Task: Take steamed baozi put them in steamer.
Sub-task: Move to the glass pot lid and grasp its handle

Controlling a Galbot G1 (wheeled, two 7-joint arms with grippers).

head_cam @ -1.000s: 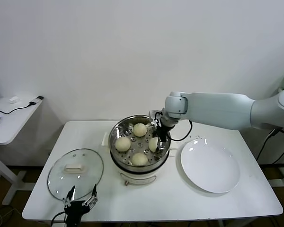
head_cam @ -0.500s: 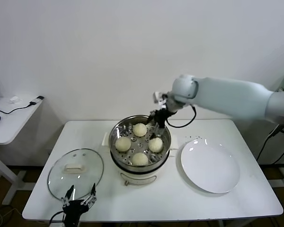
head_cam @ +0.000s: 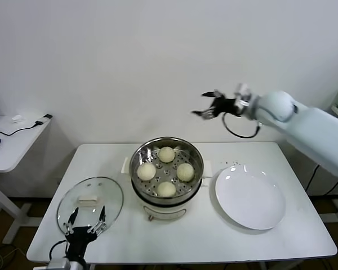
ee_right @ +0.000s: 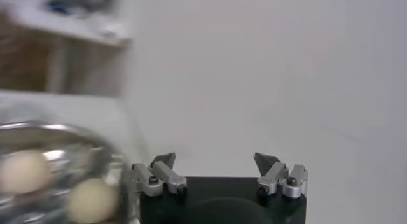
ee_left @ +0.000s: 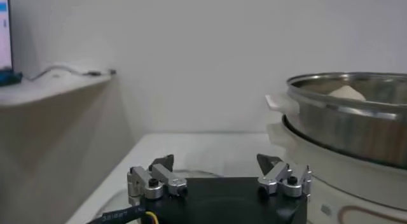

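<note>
**All four baozi seated in steamer; both grippers empty**

We observe the steamer (head_cam: 167,147) standing at the centre of the white table (head_cam: 214,236), its steel basket resting on the white pot base (head_cam: 164,211). The four steamed baozi (head_cam: 166,171) lie on the perforated floor, spaced apart in a diamond pattern: one at the far side, one at the near side, one toward each arm. None touches the basket wall as far as we can tell.

The right gripper (head_cam: 209,108) hangs in the air above and behind the steamer, on its right side, well clear of the rim. Its fingers are spread and hold nothing; we confirm this in the right wrist view (ee_right: 216,165), where two baozi show low at the edge.

The left gripper (head_cam: 85,216) sits low at the near edge of the table, over the near rim of the glass lid (head_cam: 90,205). Its fingers are spread and empty, as the left wrist view (ee_left: 216,168) shows.

The white plate (head_cam: 250,197) lies to the right of the steamer, bare
</note>
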